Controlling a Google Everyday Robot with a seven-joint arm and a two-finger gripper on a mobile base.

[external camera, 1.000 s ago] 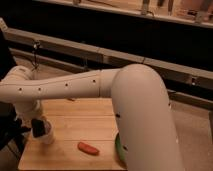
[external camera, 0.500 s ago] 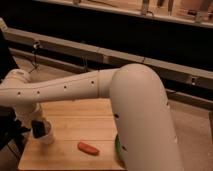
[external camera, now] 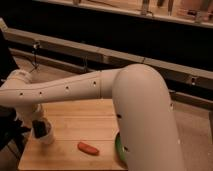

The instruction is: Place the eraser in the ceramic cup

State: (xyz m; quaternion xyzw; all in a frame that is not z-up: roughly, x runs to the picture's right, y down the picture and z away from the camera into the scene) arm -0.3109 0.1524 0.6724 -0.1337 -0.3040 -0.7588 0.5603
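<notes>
Carrot-like thing: one, orange-red, nearest me on the tabletop, untouched.
Green dish: one, mostly hidden behind my arm.
Ceramic cup: one, white, left side of the tabletop.
Eraser: one, dark block, standing at or in the cup's mouth.
Pincer: just above the eraser; grip I cannot tell.
Progress: nearly done I judge; retreat left, whether release is too I cannot tell.
</notes>
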